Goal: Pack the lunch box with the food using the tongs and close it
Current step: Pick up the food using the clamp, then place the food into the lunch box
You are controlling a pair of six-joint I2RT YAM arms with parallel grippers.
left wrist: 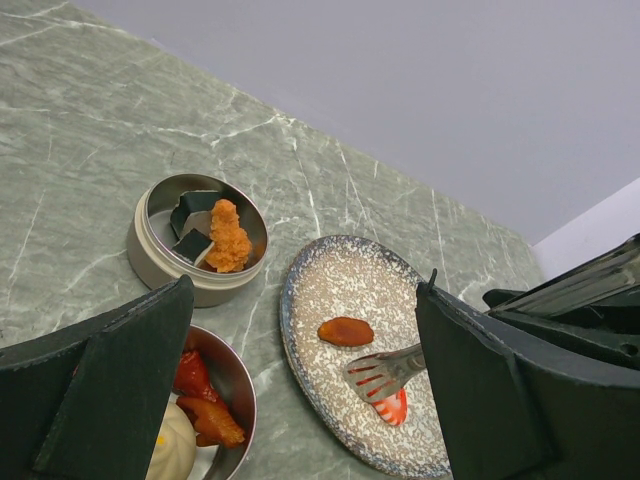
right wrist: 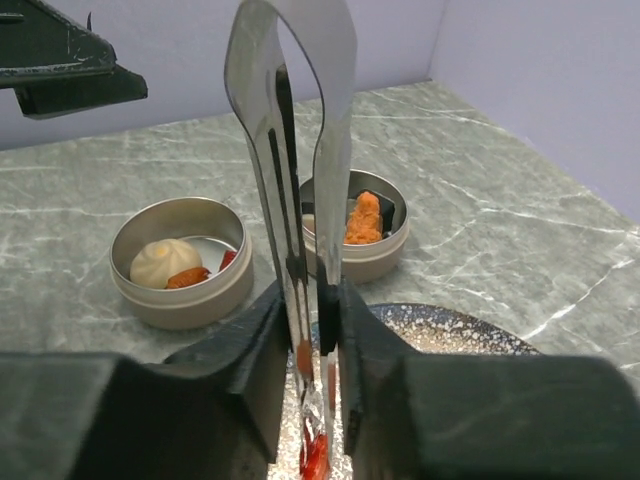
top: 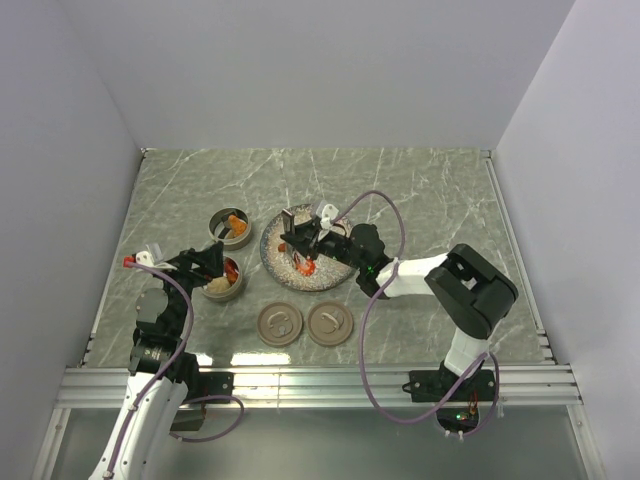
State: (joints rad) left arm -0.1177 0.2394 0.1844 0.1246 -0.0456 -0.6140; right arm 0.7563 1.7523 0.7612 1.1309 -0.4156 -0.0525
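Food [left wrist: 229,237] in both tins [left wrist: 150,250], orange piece [left wrist: 345,331] on speckled plate [left wrist: 340,280], tongs [left wrist: 385,370] above

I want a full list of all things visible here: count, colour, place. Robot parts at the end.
table: one, grey-green marble, beneath everything
plate: one, speckled grey, centre
food pieces: two, orange-brown and red, on plate
tins: two, silver, left of plate, both holding food
lids: two, tan, near plate's front edge
tongs: one, grey metal, in right claw
left claw: one, black, open, beside the tins
right claw: one, black, shut on tongs, over plate
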